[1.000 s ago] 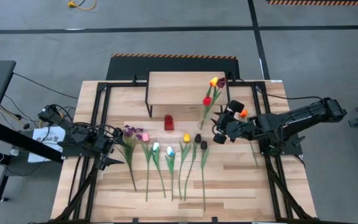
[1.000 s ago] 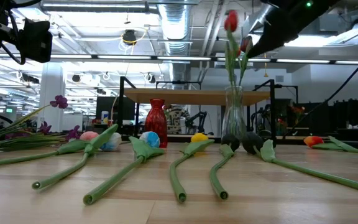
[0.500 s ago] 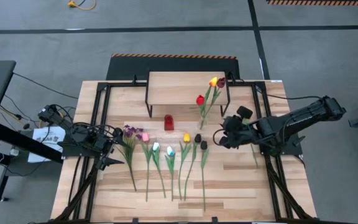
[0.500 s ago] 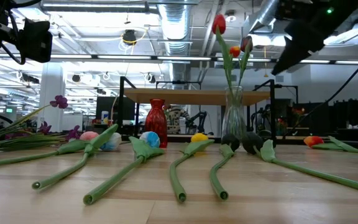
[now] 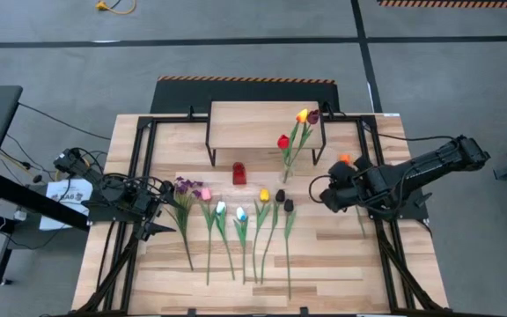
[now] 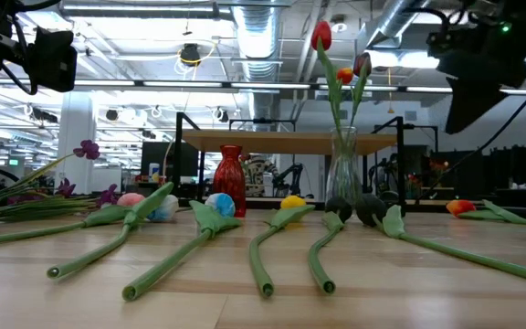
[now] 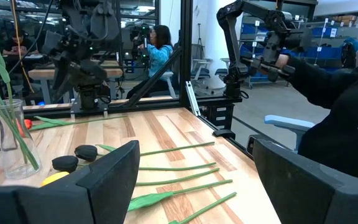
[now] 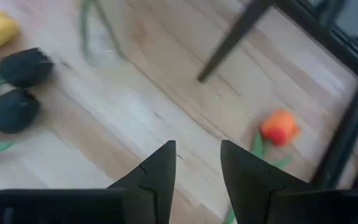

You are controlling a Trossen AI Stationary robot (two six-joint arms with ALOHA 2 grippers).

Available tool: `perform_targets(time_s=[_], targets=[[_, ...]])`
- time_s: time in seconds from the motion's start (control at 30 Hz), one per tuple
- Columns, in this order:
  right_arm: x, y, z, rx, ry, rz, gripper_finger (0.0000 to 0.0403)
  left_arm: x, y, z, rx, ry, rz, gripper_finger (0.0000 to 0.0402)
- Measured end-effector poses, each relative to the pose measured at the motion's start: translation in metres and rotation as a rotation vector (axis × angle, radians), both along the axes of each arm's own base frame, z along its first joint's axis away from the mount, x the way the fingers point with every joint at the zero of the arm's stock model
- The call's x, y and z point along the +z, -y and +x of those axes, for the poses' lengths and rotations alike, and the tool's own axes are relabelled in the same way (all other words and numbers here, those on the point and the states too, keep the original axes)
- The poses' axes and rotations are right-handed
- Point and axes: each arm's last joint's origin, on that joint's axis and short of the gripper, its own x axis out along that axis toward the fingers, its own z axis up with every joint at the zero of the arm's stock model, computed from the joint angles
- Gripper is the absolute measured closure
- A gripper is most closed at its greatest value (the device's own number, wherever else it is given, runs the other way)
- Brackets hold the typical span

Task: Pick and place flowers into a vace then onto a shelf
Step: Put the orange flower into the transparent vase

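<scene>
High view: my right hand (image 5: 330, 195) at frame centre-right, over bare worktop (image 5: 324, 238), fingers narrowly apart, holding nothing. Orange tulip (image 8: 279, 126) lies just beyond fingertips. Glass vase (image 6: 343, 174) near shelf (image 5: 262, 123) leg holds red, yellow, maroon flowers (image 5: 292, 141). Row of flowers (image 5: 236, 216) lies flat mid-worktop. Red vase (image 5: 239, 173) stands before shelf. My left hand (image 5: 152, 220) at frame left, wide, empty.

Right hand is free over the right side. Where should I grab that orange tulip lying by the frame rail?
Grip the orange tulip on its green stem just below the bloom, coming straight down with the right hand open across the stem. It lies flat on the table, so only the top is open, and the rail crowds one side.
</scene>
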Motion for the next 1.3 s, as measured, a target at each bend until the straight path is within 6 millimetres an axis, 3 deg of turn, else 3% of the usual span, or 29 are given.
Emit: perform_targets(time_s=[0.23,0.67,1.3], targets=[[-0.004,0.003,-0.006,-0.140,0.016,0.012,0.0283,0.000,0.000,0.000,0.000,0.000,0.000,0.0099],[-0.049,0.009,-0.026,-0.357,0.030,0.003,0.0283,0.000,0.000,0.000,0.000,0.000,0.000,0.0099],[-0.069,0.010,-0.029,-0.342,0.057,0.017,0.0283,0.000,0.000,0.000,0.001,0.000,0.000,0.0099]])
